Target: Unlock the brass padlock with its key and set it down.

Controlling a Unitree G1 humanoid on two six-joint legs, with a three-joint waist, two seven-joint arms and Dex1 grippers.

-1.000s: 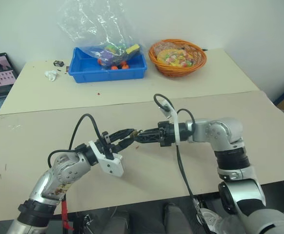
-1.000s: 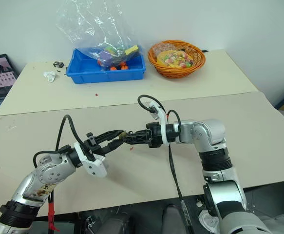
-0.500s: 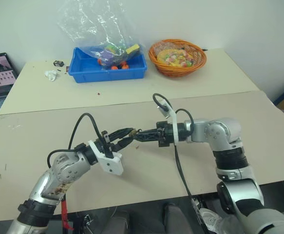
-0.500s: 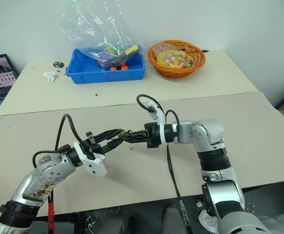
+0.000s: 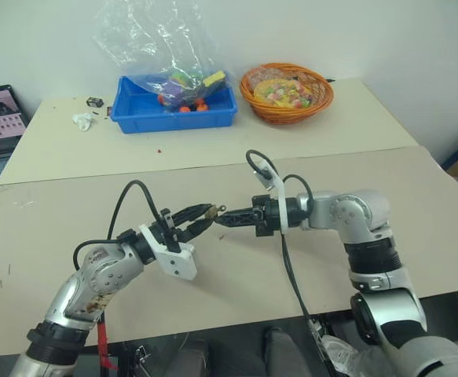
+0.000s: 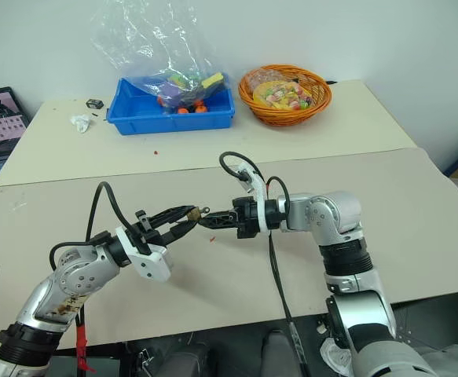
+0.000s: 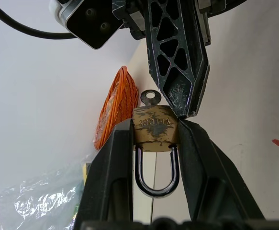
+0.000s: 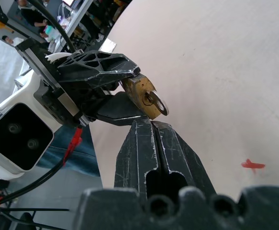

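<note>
Gripping, head view: left gripper (image 5: 201,219) pinches small brass padlock (image 5: 210,210) above beige table (image 5: 71,212); right gripper (image 5: 219,221) tips just beside it.
Left wrist: black fingers (image 7: 114,158) clamp padlock body, silver shackle (image 7: 156,175) between them, silver key (image 7: 150,98) in lock.
Right wrist: fingers (image 8: 135,143) pressed together, tips at key.

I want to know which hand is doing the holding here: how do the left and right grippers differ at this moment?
The left gripper is clamped on the brass padlock, pads on the body's two sides, shackle hanging between the fingers; the right gripper is shut with nothing visibly between its tips. The left holds the lock above the table; the right's closed tips sit just beside the key in the lock. Both have black fingers and point toward each other.
</note>
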